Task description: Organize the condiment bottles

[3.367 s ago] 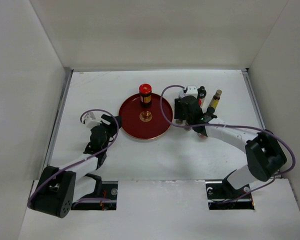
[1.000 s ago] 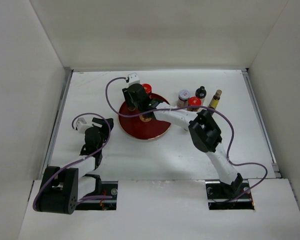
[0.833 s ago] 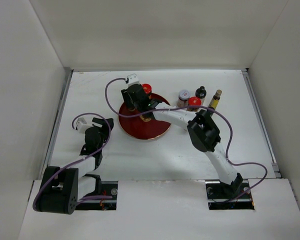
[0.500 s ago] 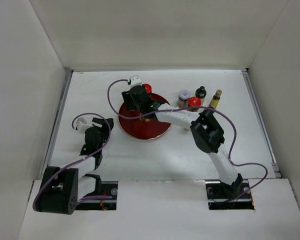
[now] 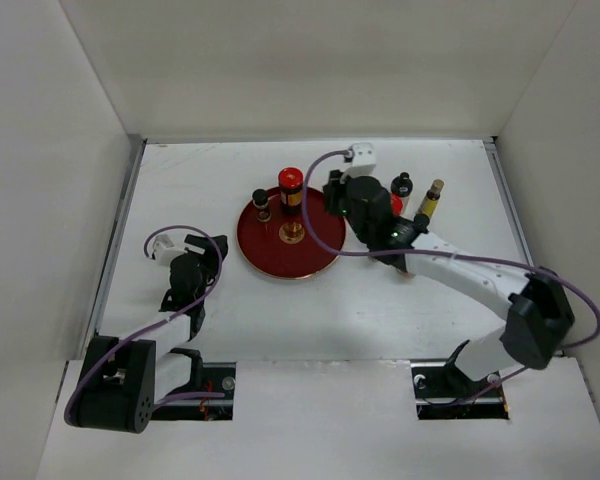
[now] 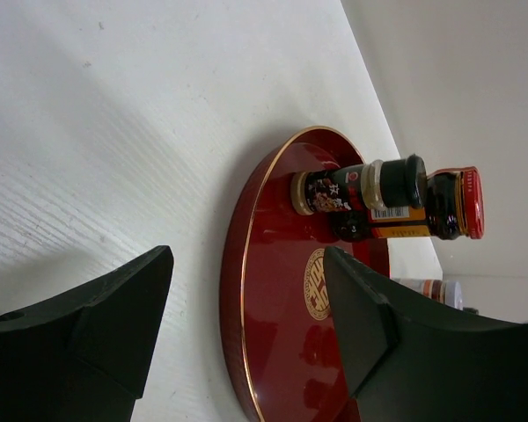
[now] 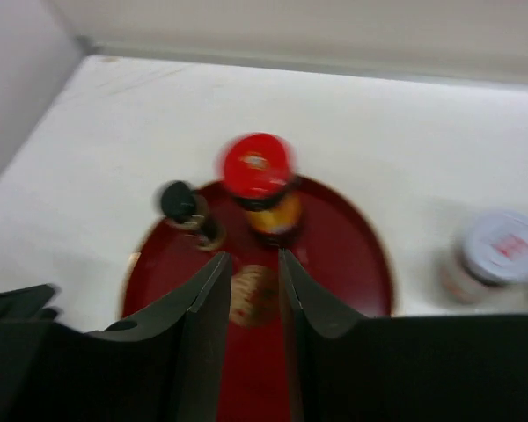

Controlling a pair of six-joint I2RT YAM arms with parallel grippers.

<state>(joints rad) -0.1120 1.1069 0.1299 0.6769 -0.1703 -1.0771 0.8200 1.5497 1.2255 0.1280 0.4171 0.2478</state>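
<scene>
White table (image 5: 180, 190), ctr frame: black-capped bottle (image 5: 261, 204) has been set on red tray (image 5: 280, 262) beside red-capped bottle (image 5: 291, 189); right gripper (image 7: 253, 257) withdrawn, part open w/ nothing held.

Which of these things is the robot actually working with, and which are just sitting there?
Working with: small black-capped bottle.
Just there: red-capped bottle, second black-capped bottle, yellow bottle, white-lidded jar, red tray, table.
</scene>
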